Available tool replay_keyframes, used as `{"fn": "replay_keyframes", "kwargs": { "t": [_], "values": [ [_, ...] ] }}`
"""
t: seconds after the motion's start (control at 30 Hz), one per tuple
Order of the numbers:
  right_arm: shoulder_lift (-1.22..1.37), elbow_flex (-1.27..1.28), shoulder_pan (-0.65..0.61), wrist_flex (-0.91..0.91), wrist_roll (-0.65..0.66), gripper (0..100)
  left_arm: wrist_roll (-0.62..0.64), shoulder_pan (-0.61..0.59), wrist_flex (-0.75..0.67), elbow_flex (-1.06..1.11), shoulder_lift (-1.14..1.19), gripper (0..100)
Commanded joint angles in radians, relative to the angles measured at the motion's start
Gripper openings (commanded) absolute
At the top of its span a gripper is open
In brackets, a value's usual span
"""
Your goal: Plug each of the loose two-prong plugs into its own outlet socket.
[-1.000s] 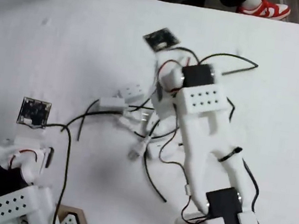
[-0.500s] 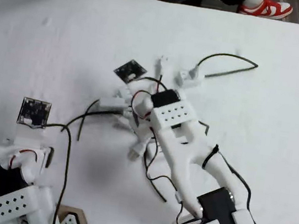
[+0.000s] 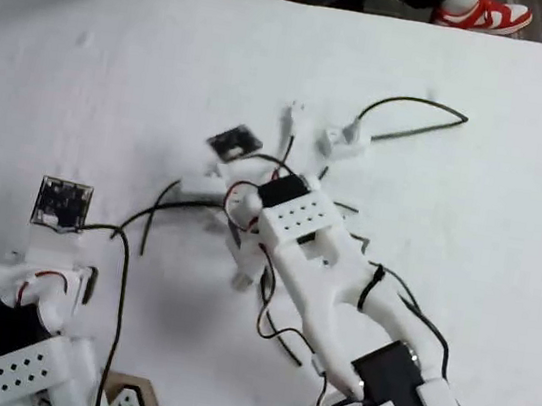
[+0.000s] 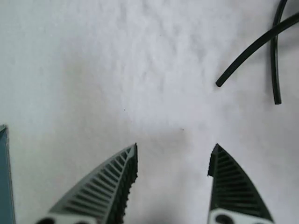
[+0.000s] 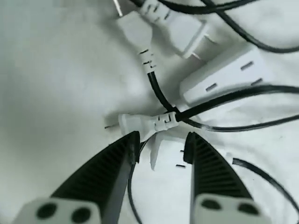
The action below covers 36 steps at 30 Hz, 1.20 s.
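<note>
In the right wrist view my right gripper is open just over a white two-prong plug on a black cord, its tips on either side of a white piece under that cord. A white outlet block lies beyond, with two more white plugs past it. The high view has the right arm stretched over the cable tangle at mid-table, another plug and a small white plug lying farther back. My left gripper is open over bare cloth.
Black cords run from the tangle toward the left arm, which sits at the near left corner. Two loose cord ends lie ahead of the left gripper. A cable loop lies at the back right. White cloth covers the table.
The right arm has swung left and drawn back toward the near side, uncovering the two plugs at the back. The left arm has kept still.
</note>
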Motion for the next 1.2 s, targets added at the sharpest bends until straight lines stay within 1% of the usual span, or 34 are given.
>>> {"fn": "replay_keyframes", "kwargs": {
  "t": [0.0,0.1,0.23,0.37,0.53,0.57,0.6,0.67,0.73,0.8,0.97,1.03,1.17],
  "values": [
    [-0.042,-0.008,0.012,0.002,-0.210,15.9,0.002,0.007,-0.020,-0.003,-0.008,25],
    [-0.042,-0.008,0.012,-0.013,-0.284,15.9,0.002,0.007,-0.018,-0.003,-0.008,25],
    [-0.018,0.003,0.048,-0.114,-0.333,15.9,0.002,0.005,-0.018,-0.003,-0.008,25],
    [0.091,0.000,0.061,-0.182,-0.339,15.9,0.002,0.004,-0.017,-0.003,-0.008,25],
    [0.208,-0.005,0.056,-0.219,-0.344,15.6,0.002,0.004,-0.017,-0.003,-0.008,25],
    [0.219,-0.015,0.058,-0.216,-0.344,14.2,0.002,0.004,-0.017,-0.003,-0.008,25],
    [0.222,-0.026,0.059,-0.214,-0.336,10.9,0.002,0.004,-0.017,-0.003,-0.008,25],
    [0.222,-0.048,0.061,-0.214,-0.325,1.0,0.002,0.004,-0.017,-0.003,-0.008,25],
    [0.208,-0.057,0.053,-0.209,-0.282,3.6,0.002,0.004,-0.017,-0.003,-0.008,25],
    [0.194,-0.061,0.051,-0.208,-0.258,1.4,0.002,0.004,-0.017,-0.003,-0.008,25],
    [0.159,-0.084,0.061,-0.199,-0.242,1.7,0.002,0.004,-0.017,-0.003,-0.008,25],
    [0.125,-0.087,0.062,-0.170,-0.241,1.7,0.002,0.004,-0.017,-0.003,-0.008,25],
    [0.024,-0.092,0.070,-0.099,-0.141,1.7,0.002,0.005,-0.017,-0.003,-0.008,25]
  ]
}}
